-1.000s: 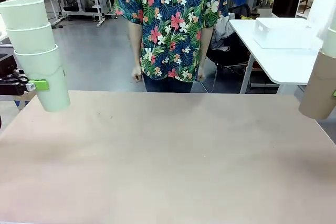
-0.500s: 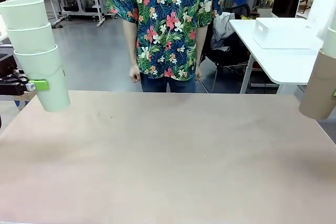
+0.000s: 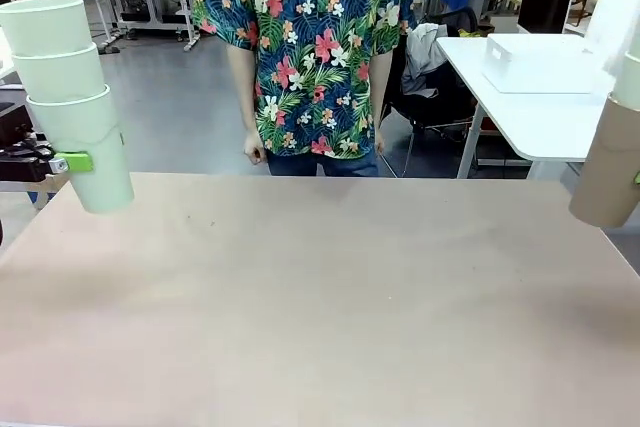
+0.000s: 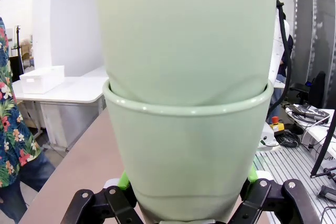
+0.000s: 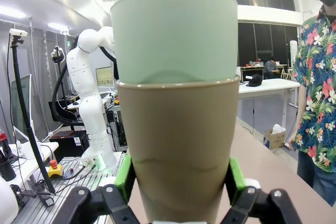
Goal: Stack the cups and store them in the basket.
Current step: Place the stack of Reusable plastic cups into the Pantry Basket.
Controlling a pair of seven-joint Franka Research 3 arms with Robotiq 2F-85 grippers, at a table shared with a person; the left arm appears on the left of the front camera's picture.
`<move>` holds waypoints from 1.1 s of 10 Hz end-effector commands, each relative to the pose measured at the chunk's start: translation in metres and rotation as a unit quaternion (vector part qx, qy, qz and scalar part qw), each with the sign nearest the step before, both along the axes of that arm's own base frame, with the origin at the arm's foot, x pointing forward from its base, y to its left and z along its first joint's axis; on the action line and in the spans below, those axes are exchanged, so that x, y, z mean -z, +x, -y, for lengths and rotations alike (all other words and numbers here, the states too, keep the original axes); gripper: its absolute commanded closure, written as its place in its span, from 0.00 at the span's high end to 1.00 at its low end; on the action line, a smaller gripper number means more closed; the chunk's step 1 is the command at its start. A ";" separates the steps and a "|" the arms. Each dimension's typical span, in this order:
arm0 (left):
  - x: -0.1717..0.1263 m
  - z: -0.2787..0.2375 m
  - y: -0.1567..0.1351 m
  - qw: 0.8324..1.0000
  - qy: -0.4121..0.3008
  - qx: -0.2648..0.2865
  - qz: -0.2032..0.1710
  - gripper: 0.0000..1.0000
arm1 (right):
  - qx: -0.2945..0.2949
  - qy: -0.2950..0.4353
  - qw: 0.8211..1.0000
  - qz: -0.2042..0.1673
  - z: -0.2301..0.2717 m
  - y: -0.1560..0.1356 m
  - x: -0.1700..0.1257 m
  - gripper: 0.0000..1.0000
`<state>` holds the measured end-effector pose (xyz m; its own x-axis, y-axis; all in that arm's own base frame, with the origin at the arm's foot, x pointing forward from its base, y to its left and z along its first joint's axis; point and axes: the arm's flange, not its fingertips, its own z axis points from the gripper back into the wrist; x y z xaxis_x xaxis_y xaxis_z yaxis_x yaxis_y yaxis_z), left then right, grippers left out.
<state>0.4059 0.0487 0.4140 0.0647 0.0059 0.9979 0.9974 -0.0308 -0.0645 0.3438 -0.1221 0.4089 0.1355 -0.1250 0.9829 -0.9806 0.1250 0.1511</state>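
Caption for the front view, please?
Green cup stack held up at left, brown-bottomed stack at right, a person standing across the table.

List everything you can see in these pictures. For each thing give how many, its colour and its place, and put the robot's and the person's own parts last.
mint stack: three nested cups, pale green, held in the air at the table's left side.
brown cup: one, taupe, held in the air at the table's right side.
inner cups: two, pale green, nested in the brown cup.
white tub: one, white, on the side table.
side table: one, white, far right.
table: one, light brown, in front.
person: one, floral shirt, standing at the far side.
left gripper: black, green pads, shut on the mint stack.
right gripper: black, green pads, shut on the brown cup.
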 end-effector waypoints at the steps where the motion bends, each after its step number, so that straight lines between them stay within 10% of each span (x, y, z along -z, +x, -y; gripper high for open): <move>1: -0.004 0.001 -0.001 1.000 -0.002 0.001 0.002 0.87 | 0.000 -0.003 1.000 0.008 -0.001 0.000 -0.002 0.86; 11: -0.004 0.001 -0.001 1.000 -0.002 0.001 0.002 0.87 | 0.000 -0.003 1.000 0.008 -0.001 0.000 -0.002 0.86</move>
